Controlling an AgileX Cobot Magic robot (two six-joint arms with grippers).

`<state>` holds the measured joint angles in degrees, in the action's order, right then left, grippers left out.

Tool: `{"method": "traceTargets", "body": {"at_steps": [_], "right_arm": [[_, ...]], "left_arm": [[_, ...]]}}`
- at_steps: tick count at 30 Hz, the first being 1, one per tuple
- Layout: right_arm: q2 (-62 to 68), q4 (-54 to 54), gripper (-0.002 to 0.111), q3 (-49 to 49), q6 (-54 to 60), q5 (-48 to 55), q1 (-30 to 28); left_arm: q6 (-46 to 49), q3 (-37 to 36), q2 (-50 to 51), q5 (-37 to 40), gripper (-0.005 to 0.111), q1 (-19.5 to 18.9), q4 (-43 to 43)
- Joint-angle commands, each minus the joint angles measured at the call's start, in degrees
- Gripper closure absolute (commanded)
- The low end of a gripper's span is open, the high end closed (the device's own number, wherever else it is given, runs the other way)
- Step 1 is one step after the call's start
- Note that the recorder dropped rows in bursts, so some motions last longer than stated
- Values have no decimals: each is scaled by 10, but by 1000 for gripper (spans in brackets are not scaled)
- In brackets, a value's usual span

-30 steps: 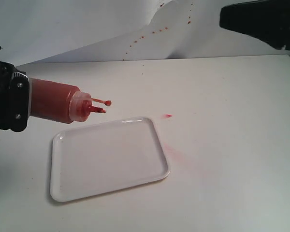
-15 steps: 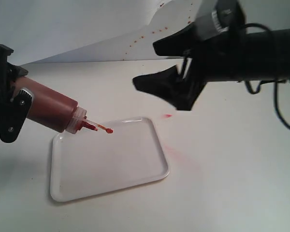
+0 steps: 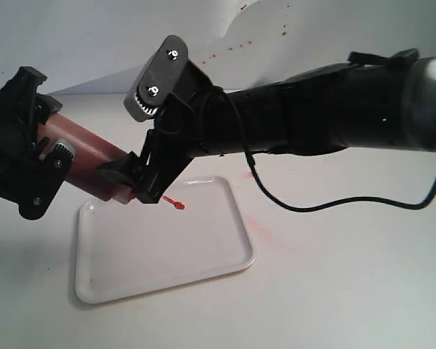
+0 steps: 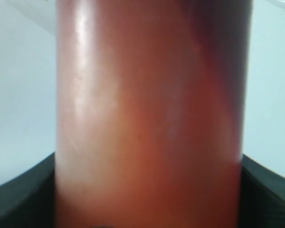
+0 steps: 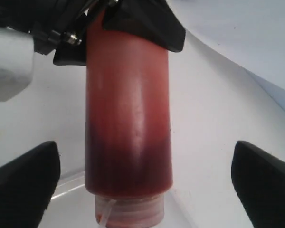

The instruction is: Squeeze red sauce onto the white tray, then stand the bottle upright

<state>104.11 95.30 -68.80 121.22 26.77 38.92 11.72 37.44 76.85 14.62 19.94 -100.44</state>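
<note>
The bottle [image 3: 87,158] hangs tilted above the white tray [image 3: 203,247], nozzle end down toward the tray's far edge. My left gripper [image 3: 43,145] is shut on its base end. In the left wrist view the bottle [image 4: 152,114] fills the frame between the dark fingers [image 4: 19,199]. The red sauce [image 5: 128,161] has pooled dark at the neck end inside the bottle [image 5: 128,95]. My right gripper [image 3: 138,123] reaches across and stands open around the bottle near its neck, with gaps on both sides. A strand of red sauce [image 3: 178,204] dangles over the tray. The tray's visible surface is plain white.
A faint pink smear [image 3: 265,233] and a small red spot [image 3: 251,175] mark the table right of the tray. Red specks [image 3: 229,49] dot the white backdrop. The right arm's black cable [image 3: 334,206] loops low over the table.
The right arm has swung in from the upper right to the bottle and its jaws have opened. The left gripper has tipped the bottle's nozzle further down.
</note>
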Motion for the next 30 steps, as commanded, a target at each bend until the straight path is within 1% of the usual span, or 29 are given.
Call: {"method": "traceTargets", "body": {"at_steps": [1,6,12,15,16,17,18,19,23,24,25,30], "right_arm": [[38,6,19,-34,-16,-6,23],[86,1,19,-73,-13,-33,39],[123,1,19,-110,-22,-20,53],[130,1,20,-117,-20,-49,66],[132,2,22,-117,-18,-64,71],[132,2,26,-117,-15,-73,74],[132,2,33,-117,-13,-81,77],[132,2,42,-117,-11,-87,79],[134,0,91,-117,-11,-84,79],[134,0,106,-117,-11,-88,79],[134,0,108,-117,-13,-93,79],[134,0,108,-117,-13,-94,79]], "left_arm": [[-6,9,-9,19,107,3,5],[-6,9,-9,19,107,3,5],[0,9,-9,17,107,3,5],[8,9,-9,17,107,3,5],[8,9,-9,17,107,3,5],[8,9,-9,17,107,3,5],[8,9,-9,17,107,3,5],[8,9,-9,17,107,3,5],[8,9,-9,17,107,3,5],[8,9,-9,17,107,3,5],[8,9,-9,17,107,3,5],[8,9,-9,17,107,3,5]]}}
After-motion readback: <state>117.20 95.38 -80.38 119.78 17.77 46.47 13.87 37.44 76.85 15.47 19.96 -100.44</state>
